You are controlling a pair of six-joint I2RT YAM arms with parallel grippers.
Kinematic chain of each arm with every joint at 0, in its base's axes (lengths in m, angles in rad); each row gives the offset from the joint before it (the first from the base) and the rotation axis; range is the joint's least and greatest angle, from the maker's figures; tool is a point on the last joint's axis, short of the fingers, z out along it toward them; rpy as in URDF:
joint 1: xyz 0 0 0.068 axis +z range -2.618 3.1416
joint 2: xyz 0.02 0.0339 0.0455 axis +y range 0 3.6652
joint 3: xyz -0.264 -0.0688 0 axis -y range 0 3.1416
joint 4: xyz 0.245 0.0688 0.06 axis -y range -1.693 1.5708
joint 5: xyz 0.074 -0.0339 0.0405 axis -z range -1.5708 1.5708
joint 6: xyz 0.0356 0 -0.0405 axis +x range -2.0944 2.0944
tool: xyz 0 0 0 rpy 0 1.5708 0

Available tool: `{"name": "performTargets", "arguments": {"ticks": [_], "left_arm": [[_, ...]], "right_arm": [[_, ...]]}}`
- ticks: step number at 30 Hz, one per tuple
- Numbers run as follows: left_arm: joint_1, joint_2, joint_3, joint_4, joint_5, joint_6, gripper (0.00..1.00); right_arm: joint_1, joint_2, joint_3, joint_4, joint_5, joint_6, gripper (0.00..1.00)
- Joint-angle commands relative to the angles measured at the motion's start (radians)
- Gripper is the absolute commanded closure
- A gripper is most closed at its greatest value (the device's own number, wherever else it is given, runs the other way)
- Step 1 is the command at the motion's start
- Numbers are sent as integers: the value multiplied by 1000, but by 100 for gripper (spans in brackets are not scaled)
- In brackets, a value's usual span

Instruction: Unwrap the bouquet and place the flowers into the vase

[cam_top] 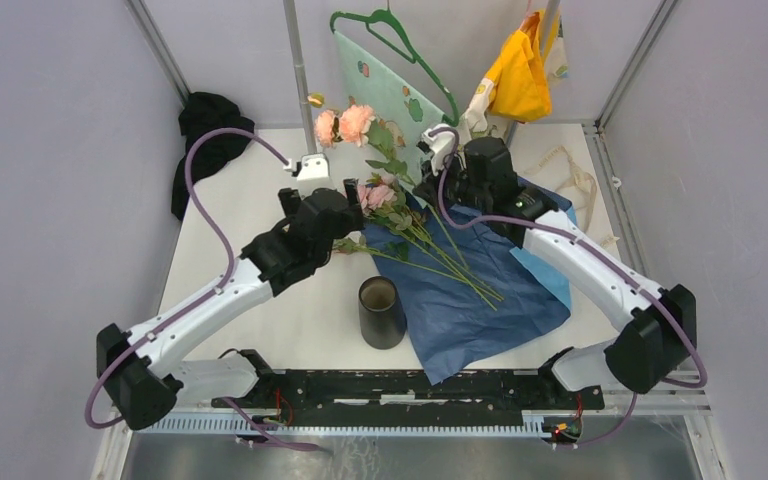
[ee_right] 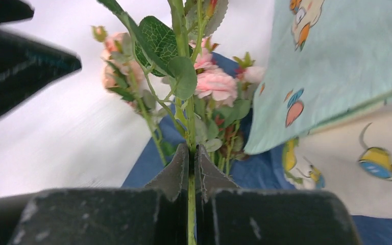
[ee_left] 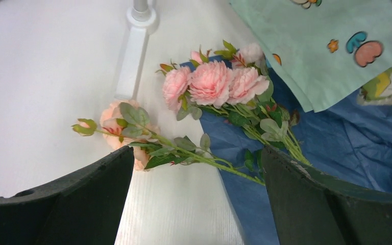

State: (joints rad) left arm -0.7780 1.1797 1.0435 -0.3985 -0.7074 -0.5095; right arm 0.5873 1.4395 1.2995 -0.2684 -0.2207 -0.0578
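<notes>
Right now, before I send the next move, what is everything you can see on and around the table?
flowers: several stems, pink blooms, lying across the wrapping paper
lifted stem: one, green with pink and peach blooms, raised toward the back
vase: one, black, upright beside the paper's left edge
wrapping paper: dark blue over light blue, spread open right of centre
black cloth: one heap, far-left corner
hanger: one, green, carrying pale green patterned cloth, at the back
yellow cloth: one, hanging back right
cream cloth: one, with straps, far right
left pincer: open, above flowers at the paper's left edge
right pincer: shut on the lifted stem
</notes>
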Motion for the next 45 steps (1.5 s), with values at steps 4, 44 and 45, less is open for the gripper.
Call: {"name": "performTargets", "arguments": {"ticks": [4, 44, 45], "left_arm": [[9, -142, -2, -71, -203, -136, 0], [67, -119, -46, -93, -156, -227, 0], [67, -117, -46, -91, -155, -227, 0]], "right_arm": [[5, -241, -129, 355, -215, 139, 100], [306, -310, -388, 914, -436, 456, 100], [307, -304, -410, 922, -436, 456, 100]]}}
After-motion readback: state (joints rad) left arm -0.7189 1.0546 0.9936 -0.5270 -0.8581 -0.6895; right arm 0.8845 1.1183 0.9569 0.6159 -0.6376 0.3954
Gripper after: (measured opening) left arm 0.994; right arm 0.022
